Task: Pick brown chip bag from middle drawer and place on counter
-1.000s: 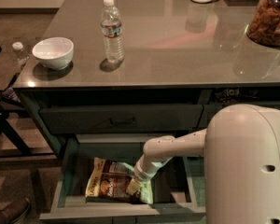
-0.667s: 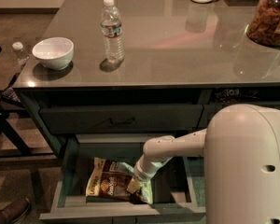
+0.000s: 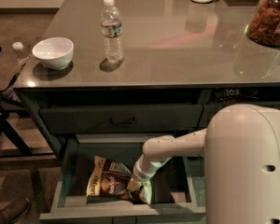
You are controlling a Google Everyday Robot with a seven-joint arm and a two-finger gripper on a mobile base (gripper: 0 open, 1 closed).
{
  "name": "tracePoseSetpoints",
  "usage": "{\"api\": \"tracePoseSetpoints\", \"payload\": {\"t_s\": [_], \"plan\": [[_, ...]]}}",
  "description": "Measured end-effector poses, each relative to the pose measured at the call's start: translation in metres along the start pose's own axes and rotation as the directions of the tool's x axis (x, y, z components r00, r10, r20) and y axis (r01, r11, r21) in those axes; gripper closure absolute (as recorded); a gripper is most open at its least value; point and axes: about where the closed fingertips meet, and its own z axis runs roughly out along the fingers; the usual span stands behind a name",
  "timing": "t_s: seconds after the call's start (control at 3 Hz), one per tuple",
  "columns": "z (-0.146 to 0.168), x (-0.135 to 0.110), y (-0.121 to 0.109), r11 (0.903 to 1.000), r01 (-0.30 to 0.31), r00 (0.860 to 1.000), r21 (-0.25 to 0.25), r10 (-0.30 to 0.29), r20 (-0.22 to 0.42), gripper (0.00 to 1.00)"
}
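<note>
1. The bag (image 3: 107, 183) lay on the floor of the open drawer (image 3: 107, 210), left of centre. It was a little tilted, and its right end was under the arm.
2. The gripper (image 3: 133, 185) was low inside the drawer, touching the right end of the bag. It had just closed, seemingly on the edge of the bag.
3. The step in hand seemed to be the grasp. The bag was crinkly and probably light, so a hold on the thin edge alone could slip; a deeper hold on the body was safer.
4. The upper drawer (image 3: 121, 120) stood just above the arm. The lift therefore needed to be small at first, then outward to the front, and only after that up.
5. The counter (image 3: 177, 50) had free room between the bottle (image 3: 112, 29) and the jar (image 3: 269, 17). This middle part looked best for placing, because the bottle was tall and could fall from a light touch.
</note>
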Motion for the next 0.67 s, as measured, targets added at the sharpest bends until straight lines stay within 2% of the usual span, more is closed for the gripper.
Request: {"api": "tracePoseSetpoints", "payload": {"t_s": [0.67], "plan": [[-0.0067,0.0004,0.0006,0.9998,-0.019,1.0,-0.001,0.019,0.022,1.0]]}}
